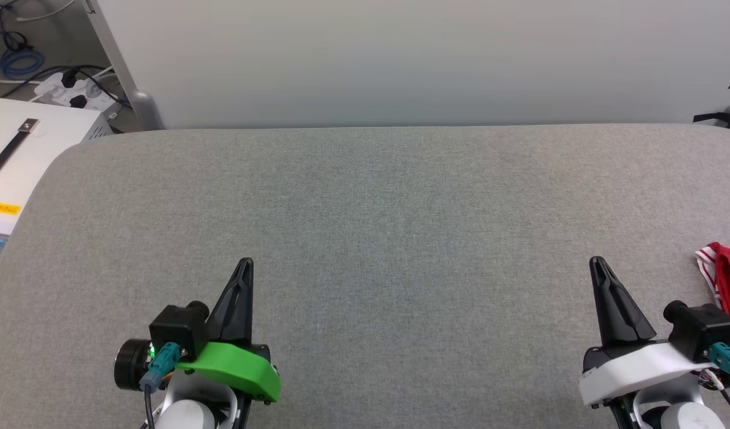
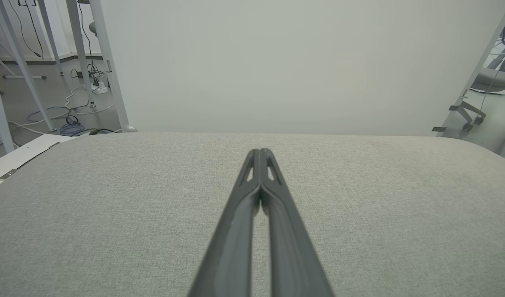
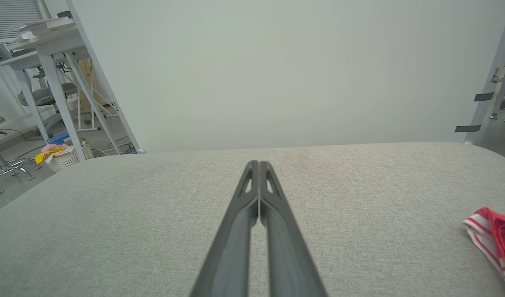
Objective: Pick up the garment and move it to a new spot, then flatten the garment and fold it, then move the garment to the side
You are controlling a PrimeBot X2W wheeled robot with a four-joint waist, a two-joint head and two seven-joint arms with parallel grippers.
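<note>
Nearest the robot, the left claw (image 1: 246, 265) sits at the lower left of the head view above a green wrist cover (image 1: 236, 369); its two dark fingers are pressed together up to the tip, closed and empty, and the left wrist view shows the same. The right claw (image 1: 597, 262) sits at the lower right above a white wrist cover (image 1: 633, 366); it too is closed, fingertips meeting, gripping no cloth. Both point away from the robot over the counter (image 1: 400, 208), well apart from each other; neither touches its grey fabric surface.

Just to the right of the right claw's wrist, at the right edge of the head view, lies the garment (image 1: 727, 277); it is a bunched red piece with a white, red-striped edge, cut off by the frame; it rests on the counter, apart from the fingers; in the right wrist view it lies at the lower right.

Beyond, the grey counter runs to a rounded far edge; behind that stands a pale panel (image 1: 400, 59). At the far left, off the counter, is a white box (image 1: 25, 161) with a yellow label; farther back, a power strip (image 1: 73, 89) and a coiled blue cable (image 1: 22, 62) lie on the floor.
</note>
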